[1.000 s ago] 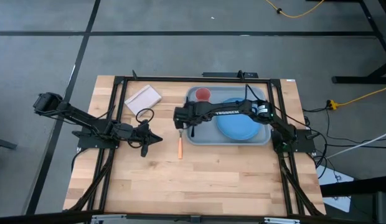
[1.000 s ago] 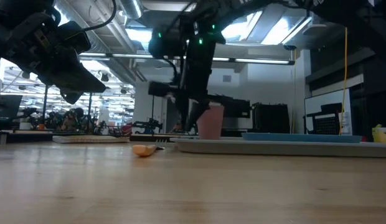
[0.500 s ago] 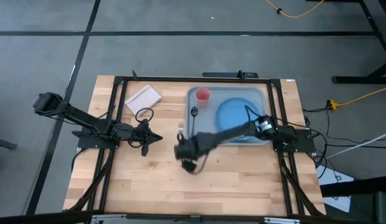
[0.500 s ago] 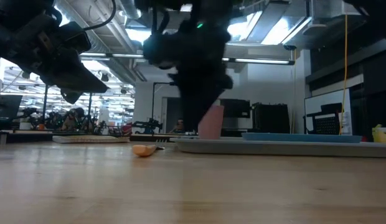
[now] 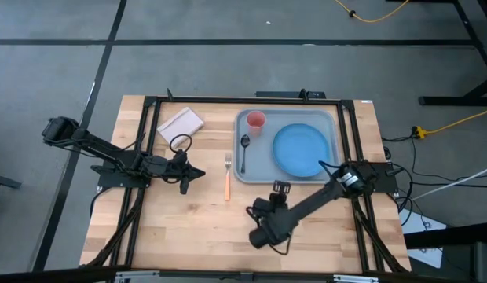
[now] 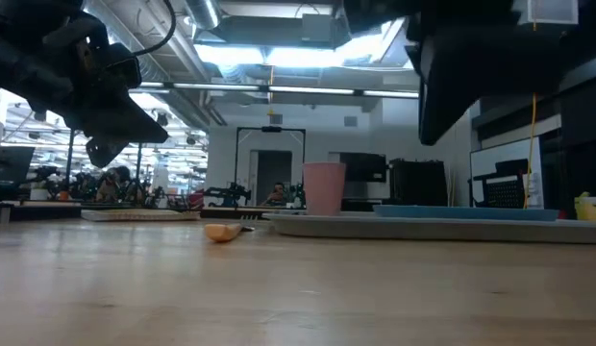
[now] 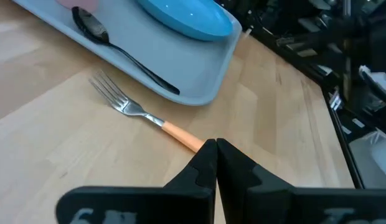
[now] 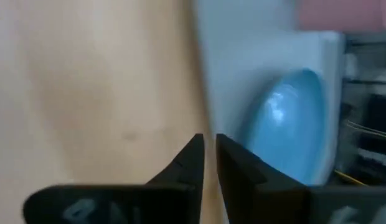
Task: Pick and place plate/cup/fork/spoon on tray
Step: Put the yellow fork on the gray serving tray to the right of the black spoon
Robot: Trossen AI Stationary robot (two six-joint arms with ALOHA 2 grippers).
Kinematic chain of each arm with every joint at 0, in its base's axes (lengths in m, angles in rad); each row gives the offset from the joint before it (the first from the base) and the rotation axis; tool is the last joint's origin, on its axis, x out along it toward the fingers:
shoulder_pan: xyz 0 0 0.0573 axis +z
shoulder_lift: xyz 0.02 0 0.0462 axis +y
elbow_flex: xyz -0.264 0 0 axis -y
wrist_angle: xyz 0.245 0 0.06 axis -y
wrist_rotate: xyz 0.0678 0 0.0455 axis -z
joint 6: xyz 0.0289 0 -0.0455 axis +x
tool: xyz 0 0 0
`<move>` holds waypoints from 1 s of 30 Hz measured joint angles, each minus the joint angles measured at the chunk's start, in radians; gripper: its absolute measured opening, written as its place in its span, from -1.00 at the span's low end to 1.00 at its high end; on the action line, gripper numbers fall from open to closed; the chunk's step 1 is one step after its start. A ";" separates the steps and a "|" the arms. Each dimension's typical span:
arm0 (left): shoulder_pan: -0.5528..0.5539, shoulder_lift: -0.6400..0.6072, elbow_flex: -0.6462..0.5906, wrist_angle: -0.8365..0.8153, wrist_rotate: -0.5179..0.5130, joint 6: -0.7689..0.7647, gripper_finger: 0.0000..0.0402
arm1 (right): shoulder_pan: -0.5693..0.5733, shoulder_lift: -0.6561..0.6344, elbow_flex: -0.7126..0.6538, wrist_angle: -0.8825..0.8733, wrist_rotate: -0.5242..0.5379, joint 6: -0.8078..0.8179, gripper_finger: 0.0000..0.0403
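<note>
The grey-blue tray (image 5: 330,174) lies at the table's far right. In it are the blue plate (image 5: 298,149), the pink-red cup (image 5: 256,119) upright at its far left corner, and the dark spoon (image 5: 244,153) flat along its left side. The orange-handled fork (image 5: 227,177) lies flat on the wood just left of the tray, tines toward the far edge. My left gripper (image 5: 198,174) is shut and empty, hovering left of the fork. My right gripper (image 5: 279,189) is slightly open and empty, above the table just near of the tray.
A small pale flat rectangle (image 5: 181,122) lies at the far left of the table. A black cable loop (image 5: 181,144) hangs by the left arm. Bare wood spreads along the near half of the table. The room behind shows in the low view.
My right gripper has drawn away from the tray's left end, over the fork, toward the table's near edge, rising out of the low view's middle. The spoon now shows lying in the tray where the gripper was. The fork, plate and cup have stayed put.
</note>
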 joint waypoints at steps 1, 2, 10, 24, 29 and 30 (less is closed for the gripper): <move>0.000 0.000 0.000 0.000 0.000 -0.001 -1.00 | 0.013 -0.012 -0.013 0.030 -0.015 -0.020 -0.77; 0.000 0.000 0.000 0.000 0.000 -0.001 -1.00 | 0.028 -0.020 -0.026 0.053 -0.034 -0.051 -0.77; 0.000 0.000 0.000 0.004 -0.002 -0.002 -1.00 | 0.128 -0.025 -0.057 0.096 -0.045 -0.177 -0.77; 0.000 0.000 0.000 0.019 -0.049 -0.002 -1.00 | 0.186 -0.406 -0.647 0.344 0.425 -0.067 -0.77; 0.000 0.000 0.000 0.014 -0.099 0.004 -1.00 | 0.149 -0.722 -1.004 0.826 0.311 -0.201 -0.77; 0.000 0.000 0.000 0.012 -0.114 0.005 -1.00 | 0.141 -0.790 -1.067 0.936 0.259 -0.263 -0.77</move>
